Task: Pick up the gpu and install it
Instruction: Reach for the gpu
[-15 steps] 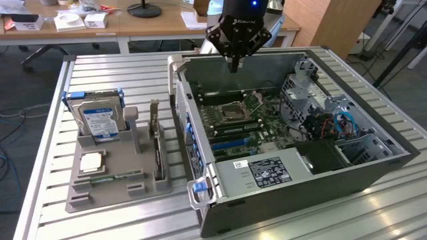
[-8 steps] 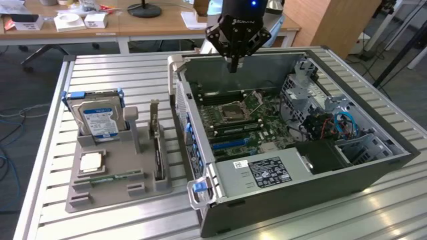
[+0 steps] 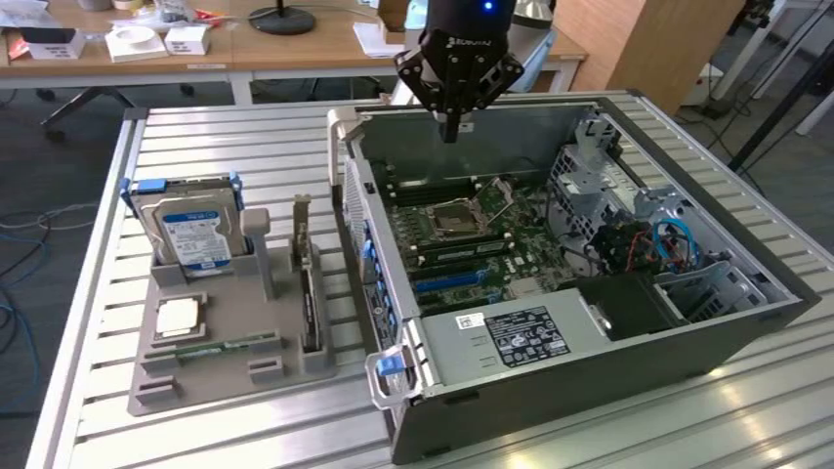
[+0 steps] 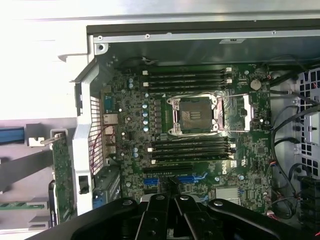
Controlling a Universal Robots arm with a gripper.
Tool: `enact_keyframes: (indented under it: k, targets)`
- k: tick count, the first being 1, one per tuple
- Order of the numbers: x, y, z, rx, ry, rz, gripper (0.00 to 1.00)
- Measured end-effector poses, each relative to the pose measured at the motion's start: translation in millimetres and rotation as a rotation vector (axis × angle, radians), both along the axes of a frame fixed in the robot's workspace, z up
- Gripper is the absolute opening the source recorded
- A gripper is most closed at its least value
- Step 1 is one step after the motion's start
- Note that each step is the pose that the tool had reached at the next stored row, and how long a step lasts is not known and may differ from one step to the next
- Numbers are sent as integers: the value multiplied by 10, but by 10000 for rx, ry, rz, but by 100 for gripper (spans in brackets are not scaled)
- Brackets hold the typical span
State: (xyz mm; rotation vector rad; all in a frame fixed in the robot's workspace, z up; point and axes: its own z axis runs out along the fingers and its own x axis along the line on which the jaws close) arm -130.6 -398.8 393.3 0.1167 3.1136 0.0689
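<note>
Shut, empty pincer over the computer case.
The gpu stands edgewise in the holder (hard drive nearby), lengthwise along the case wall.

We see the gpu standing on edge (thin, dark) in the grey holder beside the open case.

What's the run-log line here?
gripper: shut, empty | over open dark grey metal computer case | thin black gpu card: standing in grey plastic holder beside case

On the table, a tray lies beside the computer case, toward the exterior view's left; the gpu stands in it.
</note>
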Motion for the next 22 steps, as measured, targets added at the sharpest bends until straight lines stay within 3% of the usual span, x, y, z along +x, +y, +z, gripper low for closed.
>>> enact_keyframes:
  k: [22]
  targets:
    - [-225,0,0,-1,0,1,10]
